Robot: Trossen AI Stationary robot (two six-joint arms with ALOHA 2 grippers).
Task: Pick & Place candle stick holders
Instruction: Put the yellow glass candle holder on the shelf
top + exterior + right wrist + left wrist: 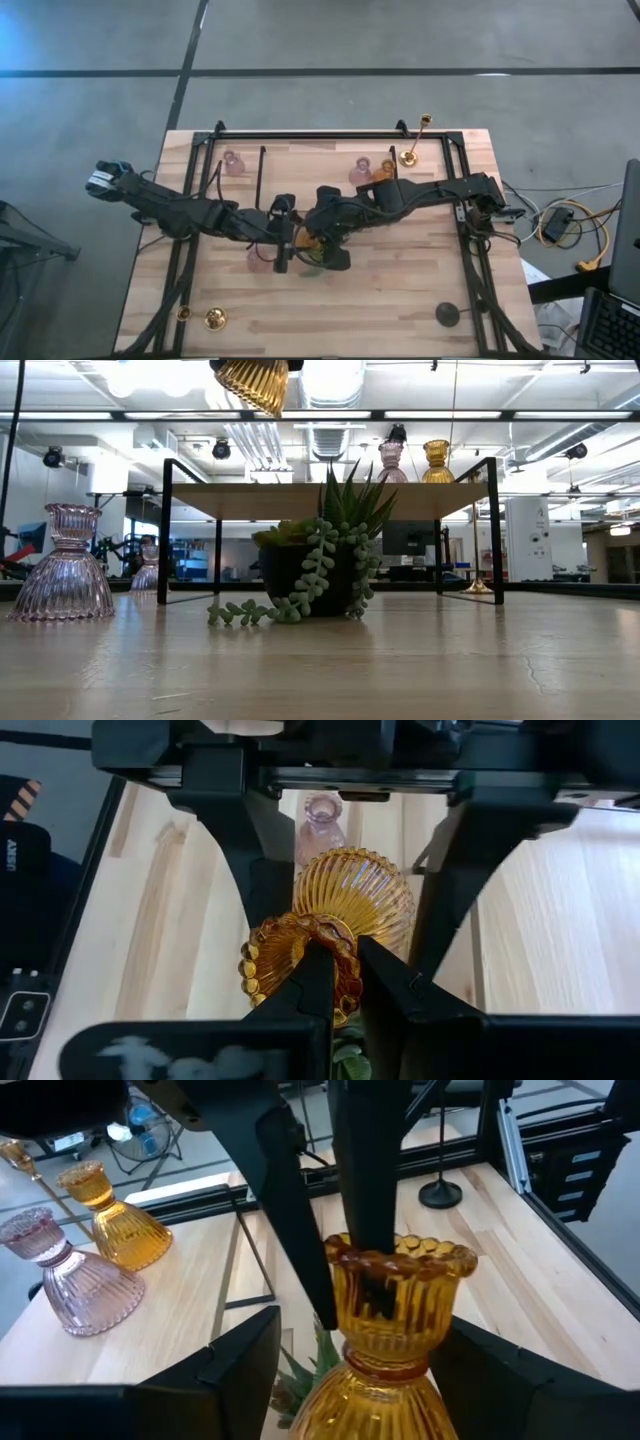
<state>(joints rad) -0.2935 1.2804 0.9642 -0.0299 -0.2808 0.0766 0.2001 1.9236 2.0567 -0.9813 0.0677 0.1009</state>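
- Right gripper (343, 955) is clamped on the scalloped rim of an amber glass holder (345, 920), one finger inside the cup and one outside. It's holding the thing in the air right above the little potted plant (320, 560).
- Left gripper (365, 1370) is right there too, fingers spread wide with one on each side of the same amber holder. There's a visible gap up by the neck. Whether they touch the wider base, I honestly can't tell, since the base is cut off in the left wrist view.
- From table level you only get the ribbed bottom of the held holder poking in at the top edge, straight over the plant. Neither gripper shows there.
- The plant sits in a dark pot (285, 575) with spiky leaves on top and beaded strands trailing over the side onto the table (480, 660).
- Just beside the plant there's a pink glass holder (65, 565) standing upright on the table.
- Behind the plant is a black-legged shelf (250, 500) with a wooden top. On it, side by side, are another pink holder (390, 460) and a second amber one (436, 460).
- A third pink holder (233, 162) stands further back on the same side of the plant as the first.
- One gold stick (412, 150) is well beyond the plant near the back corner, leaning in the overhead view.
- Well apart from the plant at the front edge are another gold stick (215, 318) on one side and the black one (447, 314) on the other. From above you mostly see their round bases.
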